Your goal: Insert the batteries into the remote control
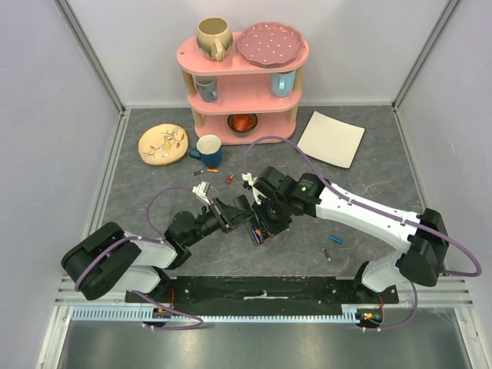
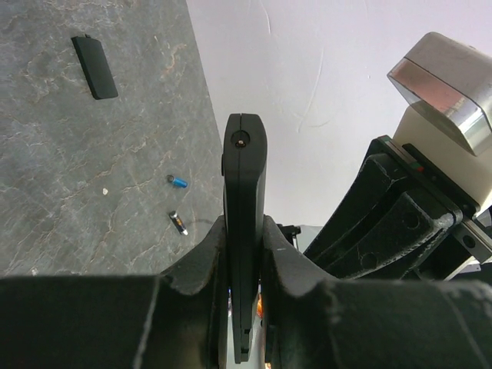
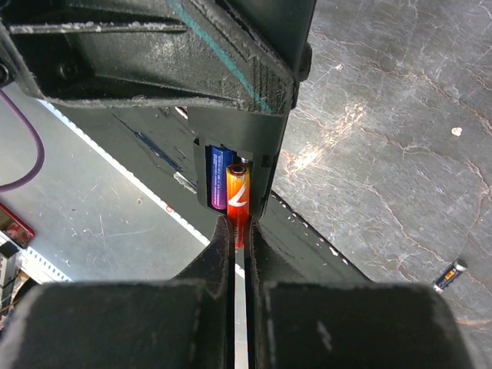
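Step in hand: seating the second cell. My right gripper (image 3: 240, 231) is clenched on the orange-red battery (image 3: 237, 198), a glossy thin cylinder. Its tip is in the open bay, at 3 o'clock of the blue battery (image 3: 220, 178) lying inside. My left gripper (image 2: 244, 238) clamps the remote control (image 2: 244, 184), a slim matte black bar, edge-on. Next, I judge: press it home, aligned, then let go. Farther off on the veined grey table (image 2: 77, 192), a loose blue cell (image 2: 177, 181) lies at 9 o'clock and the flat back cover (image 2: 94, 68) at 11.

Top camera looks down on the whole worktop (image 1: 392, 184). Wrist cameras hug left pincer (image 2: 244, 234) and right pincer (image 3: 240, 227), sharing the remote control (image 2: 244, 173).
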Motion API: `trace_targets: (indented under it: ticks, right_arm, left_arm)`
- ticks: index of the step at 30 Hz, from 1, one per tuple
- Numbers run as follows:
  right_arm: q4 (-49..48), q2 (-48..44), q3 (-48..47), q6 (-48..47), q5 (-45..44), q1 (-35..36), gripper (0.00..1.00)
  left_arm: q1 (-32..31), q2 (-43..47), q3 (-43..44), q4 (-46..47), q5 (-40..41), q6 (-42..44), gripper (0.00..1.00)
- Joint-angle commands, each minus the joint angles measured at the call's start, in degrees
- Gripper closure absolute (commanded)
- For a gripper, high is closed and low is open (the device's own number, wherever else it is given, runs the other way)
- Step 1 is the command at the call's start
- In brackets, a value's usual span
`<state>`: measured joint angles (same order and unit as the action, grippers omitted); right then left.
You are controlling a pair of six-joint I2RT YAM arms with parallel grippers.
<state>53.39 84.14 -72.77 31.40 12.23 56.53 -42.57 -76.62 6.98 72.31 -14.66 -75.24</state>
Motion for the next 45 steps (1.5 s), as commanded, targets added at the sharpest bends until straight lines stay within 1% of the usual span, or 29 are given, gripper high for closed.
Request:
trace_targets:
  ticks: [1, 10, 18, 22, 36, 45]
  right_arm:
    - [-0.91, 1.47, -0.18, 1.3, -2.21, -0.11, 1.0]
    - [-0.74, 2.7, -0.44, 1.91, -4.23, -0.28, 1.0]
    - [1.89, 2.96, -0.79, 1.04, -5.11, -0.28, 1.0]
    - [2.34, 3.4, -1.14, 0.77, -5.55, -0.28, 1.0]
    - [3.39, 4.98, -4.04, -0.9, -11.26, -0.72, 1.0]
    - [3.04, 5.51, -5.8, -1.07, -13.37, -0.9, 1.0]
  left_arm:
    - [-1.81, 2.61, -0.65, 23.05, 3.05, 1.06, 0.98]
    - [-1.99, 3.23, -1.27, 23.05, 4.46, 0.36, 0.98]
    - [-1.99, 4.2, -2.68, 23.05, 8.15, 0.54, 0.98]
    - [-1.99, 3.93, -2.42, 22.96, 8.15, 0.27, 0.98]
    - [-1.99, 3.49, 0.75, 23.05, -1.42, -1.66, 0.98]
    - [-1.99, 3.06, 1.54, 23.05, -3.27, -2.36, 0.98]
